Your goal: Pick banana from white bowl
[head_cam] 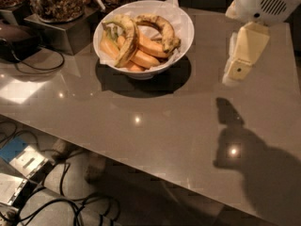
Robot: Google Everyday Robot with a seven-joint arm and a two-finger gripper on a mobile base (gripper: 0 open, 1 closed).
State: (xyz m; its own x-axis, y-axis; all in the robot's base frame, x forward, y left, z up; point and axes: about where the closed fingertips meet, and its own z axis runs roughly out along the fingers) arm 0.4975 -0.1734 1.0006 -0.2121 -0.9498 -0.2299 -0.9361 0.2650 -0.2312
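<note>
Cream claw [238,71] — right of brown-mottled banana [163,28]

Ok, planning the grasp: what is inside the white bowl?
The large round white bowl holds the arched, brown-mottled banana atop smooth orange-yellow bananas, beside a paler spotted banana, over white paper lining. The bowl's bottom is hidden. The end effector hovers right of it.

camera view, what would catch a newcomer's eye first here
The white bowl on the far side of the grey table, full of bananas, the arched brown-mottled banana on top. To its right the cream gripper hangs above the table, casting a dark shadow.
</note>
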